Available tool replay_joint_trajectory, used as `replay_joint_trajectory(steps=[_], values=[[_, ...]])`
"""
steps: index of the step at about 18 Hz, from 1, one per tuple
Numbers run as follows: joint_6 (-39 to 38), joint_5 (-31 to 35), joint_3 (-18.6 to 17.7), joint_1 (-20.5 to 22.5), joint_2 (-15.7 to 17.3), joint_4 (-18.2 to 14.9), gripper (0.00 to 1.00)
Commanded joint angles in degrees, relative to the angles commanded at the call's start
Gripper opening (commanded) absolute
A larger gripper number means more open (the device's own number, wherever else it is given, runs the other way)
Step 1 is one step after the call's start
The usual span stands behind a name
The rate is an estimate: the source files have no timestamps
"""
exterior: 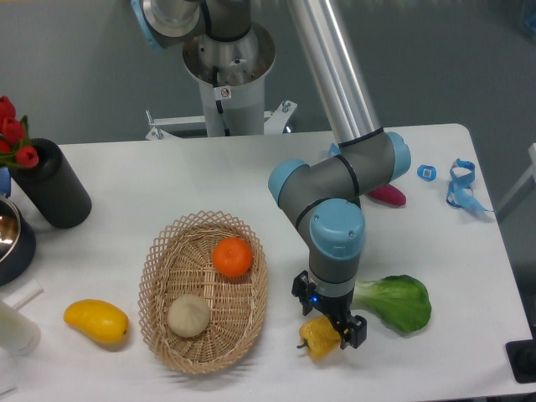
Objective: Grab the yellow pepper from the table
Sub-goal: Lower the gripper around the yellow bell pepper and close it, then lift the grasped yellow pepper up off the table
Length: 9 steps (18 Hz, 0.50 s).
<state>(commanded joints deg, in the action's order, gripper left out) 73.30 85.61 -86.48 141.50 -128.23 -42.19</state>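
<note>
The yellow pepper [318,337] is small and glossy, near the front edge of the white table [126,167], with its stem pointing left. My gripper [328,322] points straight down over it. The dark fingers [354,330] sit on either side of the pepper and appear open around it. The pepper's top is hidden under the gripper body. I cannot tell whether the pepper rests on the table or is just off it.
A wicker basket [159,272] holding an orange [232,257] and a beige ball [188,316] stands just left of the gripper. A green leafy vegetable [395,303] lies just right. A yellow mango-like fruit [96,322], a black vase [52,197] and a pink object [388,197] lie farther off.
</note>
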Motion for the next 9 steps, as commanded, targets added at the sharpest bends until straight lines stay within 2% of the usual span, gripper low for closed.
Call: replay_joint_trajectory(steps=[1,5,7,9], values=[[0.0,0.1,0.1,0.0,0.0,0.0,0.99],[-0.3,0.1,0.1,0.0,0.0,0.0,0.60],[-0.5,0.1,0.1,0.0,0.1,0.0,0.48],[-0.5,0.1,0.2,-0.1,0.2,0.0,0.48]])
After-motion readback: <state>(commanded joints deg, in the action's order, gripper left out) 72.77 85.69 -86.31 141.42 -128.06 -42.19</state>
